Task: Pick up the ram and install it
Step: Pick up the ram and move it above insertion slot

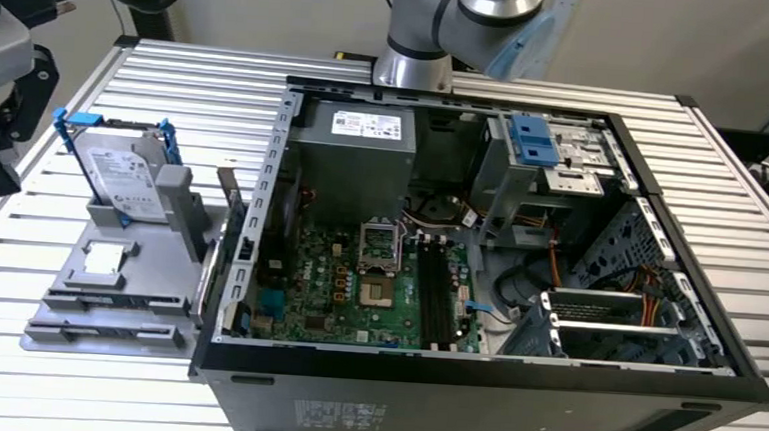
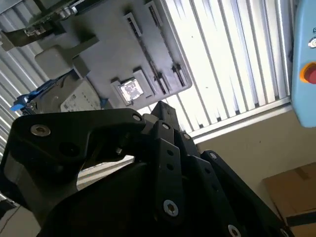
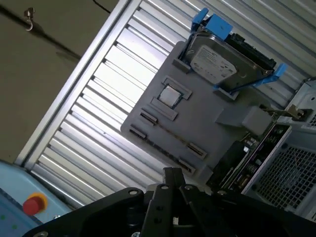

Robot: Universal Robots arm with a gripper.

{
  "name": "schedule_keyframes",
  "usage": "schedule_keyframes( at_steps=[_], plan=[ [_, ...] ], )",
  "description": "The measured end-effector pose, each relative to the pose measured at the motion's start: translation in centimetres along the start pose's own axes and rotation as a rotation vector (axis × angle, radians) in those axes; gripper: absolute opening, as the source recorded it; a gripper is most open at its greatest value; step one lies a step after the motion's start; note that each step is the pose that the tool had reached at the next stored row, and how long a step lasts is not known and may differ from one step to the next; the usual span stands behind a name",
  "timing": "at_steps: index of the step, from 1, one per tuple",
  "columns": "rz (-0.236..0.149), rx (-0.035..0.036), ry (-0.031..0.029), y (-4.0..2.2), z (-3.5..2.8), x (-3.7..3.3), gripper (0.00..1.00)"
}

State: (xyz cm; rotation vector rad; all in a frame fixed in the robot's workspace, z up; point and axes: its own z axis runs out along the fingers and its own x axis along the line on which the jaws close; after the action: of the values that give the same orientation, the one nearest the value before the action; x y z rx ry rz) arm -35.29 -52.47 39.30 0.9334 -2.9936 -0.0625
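Ram [image 3: 162, 148], likely the thin dark strip in a long slot of the gray tray [image 3: 207, 123], hard to see well. Well apart from the claw [image 3: 172, 172], not touching. Claw closed tight, nothing in it, up in the air near the tray. Hard drive [image 3: 222, 59] with blue clips on the same tray. Silver ribbed table [image 1: 54, 376] below, open computer case [image 1: 482, 382] just beside the tray. Brown floor [image 3: 39, 74] past the table edge.

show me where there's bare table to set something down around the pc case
The slatted table is bare behind the grey holder, out to the far edge, and again on the exterior view's right of the open case. A narrower strip lies in front of the holder. Crowded: the case's inside, and the holder, which carries the hard drive.
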Motion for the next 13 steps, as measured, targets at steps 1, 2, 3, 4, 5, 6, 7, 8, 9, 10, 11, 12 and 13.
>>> schedule_keyframes(
  at_steps=[1,2,3,4,5,6,7,8,9,10,11,12,13],
  plan=[
    [-0.013,0.0017,0.0006,0.0,0.01,0.0,0.0],
    [-0.026,0.0039,0.0011,0.0,0.0,0.0,0.0],
    [-0.039,0.0067,0.0011,0.0,0.0,0.0,0.0],
    [-0.051,0.0097,0.0014,0.0,0.01,0.0,0.0],
    [-0.064,0.013,0.0022,0.0,0.01,0.0,0.0],
    [-0.076,0.0164,0.0031,0.0,0.01,0.0,0.0],
    [-0.089,0.0191,0.004,0.0,0.02,0.0,0.0],
    [-0.103,0.0194,0.0045,-0.01,0.02,0.0,0.0],
    [-0.117,0.0194,0.005,0.0,0.02,0.0,0.0],
    [-0.133,0.0193,0.0054,0.0,0.02,0.0,0.0],
    [-0.148,0.0191,0.0059,0.0,0.02,0.0,0.0],
    [-0.166,0.019,0.0064,0.0,0.02,0.0,0.0],
    [-0.185,0.0189,0.007,0.0,0.02,0.0,0.0]
  ],
)
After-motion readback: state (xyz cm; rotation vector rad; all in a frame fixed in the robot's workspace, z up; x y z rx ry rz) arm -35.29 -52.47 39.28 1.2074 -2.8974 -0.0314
